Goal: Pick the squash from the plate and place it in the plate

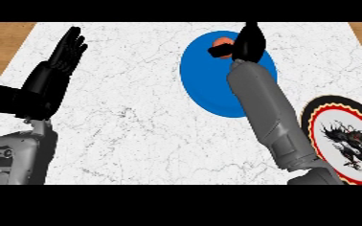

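A white marble counter point(141, 124), veined with thin grey cracks, fills most of the view, with strips of brown wood point(14, 33) showing at the far left and far right corners. On it lies a smooth, glossy blue plate point(201, 86), oval as seen from here. At the plate's far end sits the squash point(223, 41), a small rounded orange-red shape, mostly hidden by the right hand point(244, 45). That hand is matte black and reaches in over the plate at the end of a long grey forearm; its fingers point away and down, with the thumb point(218, 51) jutting left just below the squash, so the hand appears to be closing about it, though whether the fingers truly grip it cannot be told. A second plate point(332, 119) lies at the right edge, well apart from the squash: white in the middle with a black dragon figure, ringed by red, yellow and black bands, partly covered by the right arm. The left hand point(60, 67) rests open at the left edge, flat fingers straight and pointing up.
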Controlling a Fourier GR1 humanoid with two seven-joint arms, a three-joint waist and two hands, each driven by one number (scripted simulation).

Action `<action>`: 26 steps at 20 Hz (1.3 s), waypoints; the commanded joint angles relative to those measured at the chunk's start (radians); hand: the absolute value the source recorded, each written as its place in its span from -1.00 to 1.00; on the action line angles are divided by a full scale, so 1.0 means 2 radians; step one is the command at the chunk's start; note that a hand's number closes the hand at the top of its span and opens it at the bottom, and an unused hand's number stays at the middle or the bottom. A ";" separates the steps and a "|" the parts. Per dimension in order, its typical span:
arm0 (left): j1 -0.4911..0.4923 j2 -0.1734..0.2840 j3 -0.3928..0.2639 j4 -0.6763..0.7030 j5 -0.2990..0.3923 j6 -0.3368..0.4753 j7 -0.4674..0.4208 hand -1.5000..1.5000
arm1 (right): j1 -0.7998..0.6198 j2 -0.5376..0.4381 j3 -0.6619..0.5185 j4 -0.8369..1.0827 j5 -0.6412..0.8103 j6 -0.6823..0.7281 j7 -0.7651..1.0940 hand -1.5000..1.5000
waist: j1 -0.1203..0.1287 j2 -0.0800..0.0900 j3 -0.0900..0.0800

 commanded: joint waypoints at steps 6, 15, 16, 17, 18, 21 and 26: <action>0.004 -0.006 -0.002 -0.007 -0.011 0.010 0.006 0.00 | -0.009 0.002 -0.047 -0.018 -0.100 -0.107 -0.122 -1.00 | -0.010 -0.005 0.000; 0.018 0.008 0.027 0.008 0.000 0.000 -0.007 0.00 | 0.110 0.000 -0.013 -0.194 -0.162 -0.105 -0.135 -1.00 | -0.036 -0.014 -0.001; 0.040 0.004 0.020 -0.006 -0.007 0.000 -0.014 0.00 | 0.143 0.002 0.037 -0.217 -0.168 -0.130 -0.109 -1.00 | -0.032 -0.014 -0.001; 0.006 0.017 0.036 0.016 0.006 -0.003 0.008 0.00 | 0.169 -0.008 0.001 -0.241 -0.172 -0.096 -0.139 -1.00 | -0.040 -0.014 -0.001; 0.012 0.009 0.025 0.018 -0.012 0.004 -0.012 0.00 | 0.184 0.002 0.016 -0.280 -0.160 -0.103 -0.121 -1.00 | -0.039 -0.014 -0.001; 0.037 0.015 0.033 -0.010 0.009 -0.014 0.000 0.00 | 0.264 -0.002 0.040 -0.383 -0.162 -0.073 -0.111 -1.00 | -0.036 -0.014 -0.001; 0.050 -0.008 0.013 -0.031 -0.011 0.006 0.006 0.00 | 0.395 -0.040 0.050 -0.516 -0.182 -0.025 -0.119 -1.00 | -0.034 -0.013 -0.001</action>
